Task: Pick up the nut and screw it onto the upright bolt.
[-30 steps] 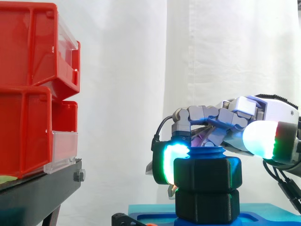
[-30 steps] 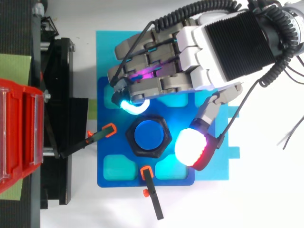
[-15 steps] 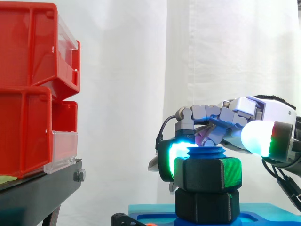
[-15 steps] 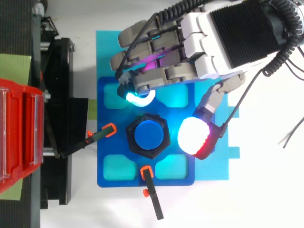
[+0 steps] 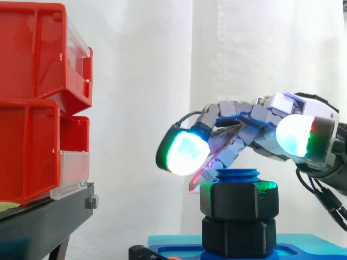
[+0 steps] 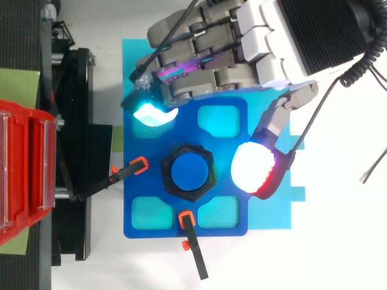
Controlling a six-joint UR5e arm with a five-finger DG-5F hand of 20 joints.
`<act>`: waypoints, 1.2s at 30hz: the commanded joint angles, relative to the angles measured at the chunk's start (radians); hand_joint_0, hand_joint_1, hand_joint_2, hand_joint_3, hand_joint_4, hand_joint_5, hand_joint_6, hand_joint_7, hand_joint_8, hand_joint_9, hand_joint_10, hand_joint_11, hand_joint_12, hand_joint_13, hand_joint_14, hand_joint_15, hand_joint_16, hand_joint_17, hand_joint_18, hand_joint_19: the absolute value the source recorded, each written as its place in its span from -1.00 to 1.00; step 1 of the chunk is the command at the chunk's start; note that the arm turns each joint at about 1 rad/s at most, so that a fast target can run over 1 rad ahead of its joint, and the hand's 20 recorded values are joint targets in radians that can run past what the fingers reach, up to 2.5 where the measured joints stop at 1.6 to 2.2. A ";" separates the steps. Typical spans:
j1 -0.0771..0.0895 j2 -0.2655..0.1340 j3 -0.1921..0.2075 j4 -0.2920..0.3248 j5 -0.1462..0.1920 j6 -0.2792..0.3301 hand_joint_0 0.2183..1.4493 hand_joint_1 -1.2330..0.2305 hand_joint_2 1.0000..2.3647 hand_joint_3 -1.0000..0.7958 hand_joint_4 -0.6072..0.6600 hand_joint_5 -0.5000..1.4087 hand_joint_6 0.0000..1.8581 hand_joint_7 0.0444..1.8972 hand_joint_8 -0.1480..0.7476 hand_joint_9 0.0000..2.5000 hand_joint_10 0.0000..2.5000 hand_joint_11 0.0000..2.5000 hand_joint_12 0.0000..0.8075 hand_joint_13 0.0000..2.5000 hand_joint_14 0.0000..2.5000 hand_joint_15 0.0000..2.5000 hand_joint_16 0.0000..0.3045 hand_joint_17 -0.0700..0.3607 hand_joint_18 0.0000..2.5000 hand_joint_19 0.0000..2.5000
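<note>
A black hex nut sits threaded on the blue upright bolt, above a second black hex piece at the bolt's foot. From above, the nut rings the bolt's blue top in the middle of a blue fixture plate. My hand hovers just above and behind the nut, touching nothing. It is open, fingers stretched toward the left and the thumb off to the nut's right side. Nothing lies between them.
Red bins stand stacked on a black stand at the left. Two orange-tipped black clamps hold the blue plate. A lighter blue base lies under the plate on the white table.
My hand has let go of the nut, lifted and drawn back from it. Its fingers have straightened out. The nut stays on the bolt.
</note>
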 commanded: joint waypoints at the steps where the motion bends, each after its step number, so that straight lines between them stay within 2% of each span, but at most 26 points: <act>1: -0.001 0.000 0.010 0.000 -0.009 0.001 -0.57 0.44 -1.00 -0.44 0.32 -0.57 -0.46 -0.21 -0.10 -0.18 -1.00 -1.00 -0.45 -0.38 -1.00 -1.00 -0.77 -0.31 -0.50 -0.82; 7: 0.023 0.000 0.010 -0.010 -0.003 -0.002 -0.57 0.45 -1.00 -0.44 0.31 -0.58 -0.46 -0.28 -0.12 -0.22 -1.00 -1.00 -0.45 -0.43 -1.00 -1.00 -0.78 -0.32 -0.55 -0.84; 8: 0.031 0.000 0.010 -0.017 0.005 -0.004 -0.57 0.45 -1.00 -0.44 0.31 -0.58 -0.46 -0.29 -0.13 -0.23 -1.00 -1.00 -0.45 -0.44 -1.00 -1.00 -0.78 -0.32 -0.57 -0.84; 11: 0.037 0.000 0.010 -0.025 0.015 -0.005 -0.57 0.46 -1.00 -0.44 0.30 -0.58 -0.46 -0.29 -0.13 -0.24 -1.00 -1.00 -0.44 -0.45 -1.00 -1.00 -0.78 -0.32 -0.58 -0.84; 14: 0.059 0.000 0.010 -0.043 0.046 -0.007 -0.58 0.46 -1.00 -0.44 0.31 -0.58 -0.46 -0.29 -0.13 -0.25 -1.00 -1.00 -0.43 -0.45 -1.00 -1.00 -0.78 -0.33 -0.58 -0.85; 18: 0.074 0.000 0.010 -0.068 0.063 -0.011 -0.58 0.46 -1.00 -0.44 0.31 -0.58 -0.46 -0.28 -0.12 -0.25 -1.00 -1.00 -0.43 -0.44 -1.00 -1.00 -0.78 -0.33 -0.57 -0.84; 30: 0.085 0.000 0.008 -0.077 0.069 -0.021 -0.58 0.46 -1.00 -0.44 0.32 -0.58 -0.46 -0.26 -0.11 -0.24 -1.00 -1.00 -0.43 -0.43 -1.00 -1.00 -0.78 -0.32 -0.55 -0.84; 36: 0.085 -0.002 0.004 -0.085 0.069 -0.031 -0.58 0.46 -1.00 -0.44 0.32 -0.58 -0.46 -0.23 -0.10 -0.24 -1.00 -1.00 -0.43 -0.43 -1.00 -1.00 -0.78 -0.32 -0.55 -0.84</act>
